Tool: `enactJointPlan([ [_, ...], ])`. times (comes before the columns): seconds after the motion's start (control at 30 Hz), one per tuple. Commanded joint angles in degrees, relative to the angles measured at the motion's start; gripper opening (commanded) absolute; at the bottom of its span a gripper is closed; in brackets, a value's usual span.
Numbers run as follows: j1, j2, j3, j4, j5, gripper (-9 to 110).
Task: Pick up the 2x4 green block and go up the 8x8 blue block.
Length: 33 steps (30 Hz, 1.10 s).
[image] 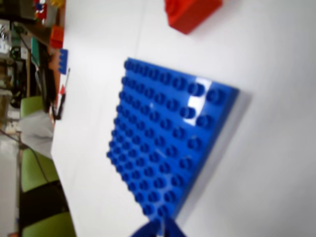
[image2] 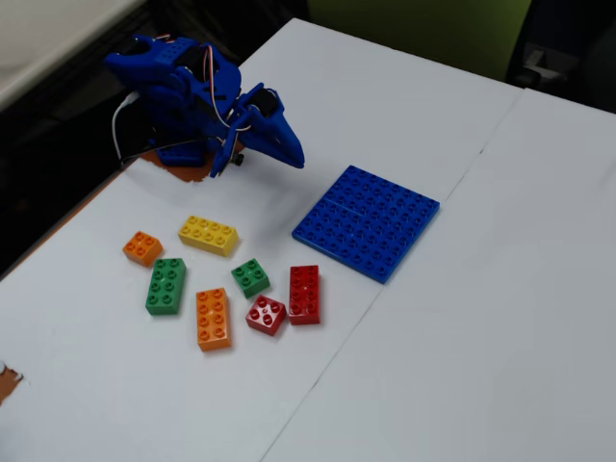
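Observation:
The 2x4 green block [image2: 166,286] lies flat on the white table at the left of a cluster of bricks, untouched. The 8x8 blue block [image2: 366,221] lies flat to the right of the cluster; it fills the middle of the wrist view [image: 168,143]. My blue arm is folded at the table's far left corner. My gripper [image2: 294,154] hangs above the table, left of the baseplate's far corner and well away from the green block. Its jaws are together and hold nothing. Its tips [image: 160,229] show at the bottom edge of the wrist view. The green block is out of the wrist view.
Around the green block lie a small green 2x2 brick [image2: 250,277], an orange 2x4 [image2: 213,319], an orange 2x2 [image2: 142,248], a yellow 2x4 [image2: 208,235], a red 2x4 [image2: 304,294] and a red 2x2 [image2: 266,315]. A red brick [image: 190,15] shows beyond the baseplate.

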Motion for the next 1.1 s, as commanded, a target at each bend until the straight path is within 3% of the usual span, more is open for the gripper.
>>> enactJointPlan([
  [0.0,0.62,2.37,2.37,-1.23,-23.73,0],
  [0.07,0.79,2.37,2.37,-1.32,-35.42,0],
  [0.23,3.52,2.37,2.37,0.00,-47.46,0],
  [0.43,8.96,-0.09,-4.57,8.70,-54.76,6],
  [0.77,22.94,-22.41,-29.88,16.35,-58.89,21],
  [0.93,30.76,-35.60,-38.41,18.72,-76.64,21],
  [1.07,35.68,-45.18,-42.89,14.06,-83.94,22],
])
